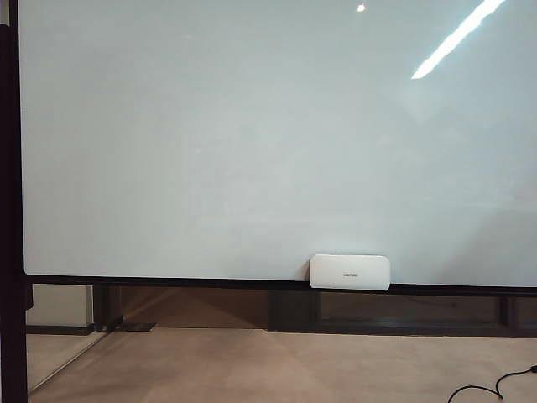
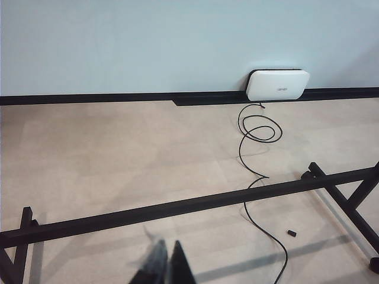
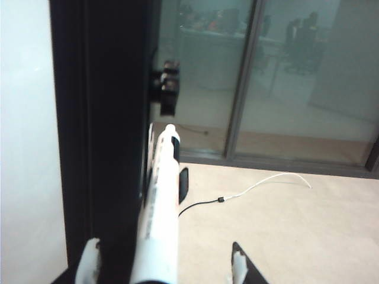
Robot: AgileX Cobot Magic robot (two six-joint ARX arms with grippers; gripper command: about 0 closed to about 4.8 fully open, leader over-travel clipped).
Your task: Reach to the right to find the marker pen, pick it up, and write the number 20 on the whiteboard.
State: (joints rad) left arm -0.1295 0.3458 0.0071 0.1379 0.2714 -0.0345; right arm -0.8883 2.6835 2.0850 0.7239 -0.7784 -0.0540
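Right wrist view is showing the right pincer (image 3: 163, 266) spread wide around the white marker pen (image 3: 160, 219), its fingertips (image 3: 89, 260) standing apart from the barrel, beside the whiteboard (image 3: 26, 148) and its dark frame. Left wrist view is catching the left pincer (image 2: 166, 263) hanging above the floor with its tips pressed together. Exterior view is showing the whiteboard (image 1: 268, 143) blank, a small white pad (image 1: 350, 272) sitting on its lower edge.

Left pincer (image 2: 163, 263) low, its tips pressed together; right pincer (image 3: 163, 263) spread wide, tips apart.
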